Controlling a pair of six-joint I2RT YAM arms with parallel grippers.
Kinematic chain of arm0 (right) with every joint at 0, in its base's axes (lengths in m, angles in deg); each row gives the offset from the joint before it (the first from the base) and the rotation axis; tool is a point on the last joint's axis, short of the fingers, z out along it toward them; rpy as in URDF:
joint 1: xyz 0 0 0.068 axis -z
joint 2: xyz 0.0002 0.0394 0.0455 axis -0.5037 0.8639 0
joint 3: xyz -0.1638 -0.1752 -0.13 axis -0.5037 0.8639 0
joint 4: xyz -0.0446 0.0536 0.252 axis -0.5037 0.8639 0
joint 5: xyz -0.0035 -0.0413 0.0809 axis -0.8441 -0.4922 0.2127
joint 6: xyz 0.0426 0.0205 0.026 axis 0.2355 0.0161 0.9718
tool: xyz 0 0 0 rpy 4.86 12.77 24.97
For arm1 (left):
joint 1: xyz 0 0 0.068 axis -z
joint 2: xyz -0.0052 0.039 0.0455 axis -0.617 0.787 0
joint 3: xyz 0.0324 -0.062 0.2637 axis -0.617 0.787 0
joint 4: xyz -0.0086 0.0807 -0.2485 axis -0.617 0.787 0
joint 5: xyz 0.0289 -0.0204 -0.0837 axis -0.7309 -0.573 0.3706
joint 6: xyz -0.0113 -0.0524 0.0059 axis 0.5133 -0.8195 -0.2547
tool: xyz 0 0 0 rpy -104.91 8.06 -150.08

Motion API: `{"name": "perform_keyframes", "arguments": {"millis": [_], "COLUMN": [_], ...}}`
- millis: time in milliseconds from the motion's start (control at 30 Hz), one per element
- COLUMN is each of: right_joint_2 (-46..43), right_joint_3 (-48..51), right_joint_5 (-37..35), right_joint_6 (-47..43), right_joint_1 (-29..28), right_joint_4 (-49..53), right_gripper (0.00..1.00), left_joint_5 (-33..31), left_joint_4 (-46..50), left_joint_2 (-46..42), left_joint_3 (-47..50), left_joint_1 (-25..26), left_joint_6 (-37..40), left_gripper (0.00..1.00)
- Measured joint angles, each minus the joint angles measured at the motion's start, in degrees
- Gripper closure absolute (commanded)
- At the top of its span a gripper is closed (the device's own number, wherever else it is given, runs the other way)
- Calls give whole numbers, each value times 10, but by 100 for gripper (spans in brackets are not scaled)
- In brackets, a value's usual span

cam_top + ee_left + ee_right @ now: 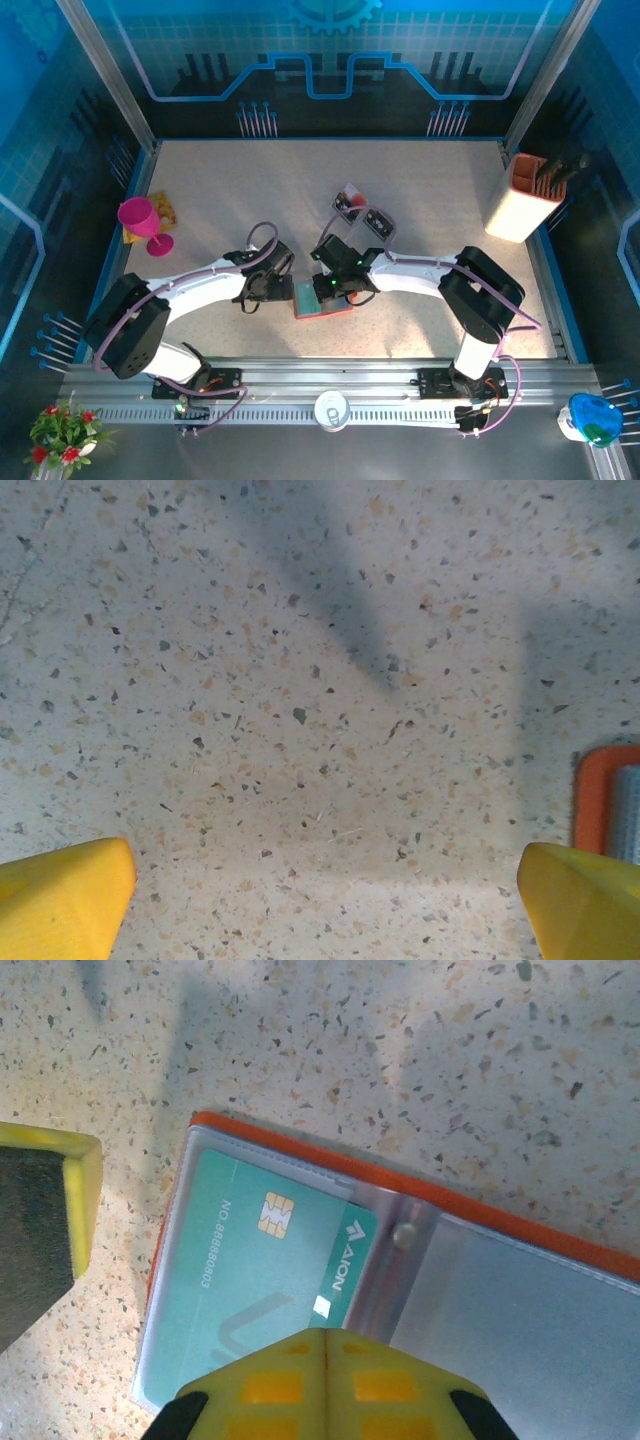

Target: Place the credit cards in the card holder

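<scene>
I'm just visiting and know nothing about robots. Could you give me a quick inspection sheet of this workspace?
Surface: pale speckled table.
Job's things: card holder lies open, teal card inside; other cards loose farther back.
Clutter: pink goblet; white container of dark utensils.
Grippers: left tool open above bare table; right tool closed over the holder.
Cables: purple cables loop near both tools.
Surroundings: blue panel walls; flowers and a can by the front rail.
</scene>
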Motion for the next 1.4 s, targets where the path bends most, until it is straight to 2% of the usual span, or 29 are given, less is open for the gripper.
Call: {"name": "perform_keyframes", "arguments": {"millis": [1033, 1233, 1400], "right_joint_2": [18, -36, -91], "right_joint_3": [0, 18, 33], "right_joint_5": [20, 18, 13], "right_joint_6": [11, 12, 2], "right_joint_1": [0, 10, 50], "right_joint_4": [-12, -12, -12], "right_gripper": [100, 100, 100], "left_joint_5": [21, 19, 14], "left_joint_4": [-3, 8, 9], "left_joint_2": [52, 54, 54], "left_joint_3": [-20, -29, -43], "left_joint_1": [0, -2, -10], "left_joint_6": [29, 43, 45], "left_gripper": [1, 1, 1]}}
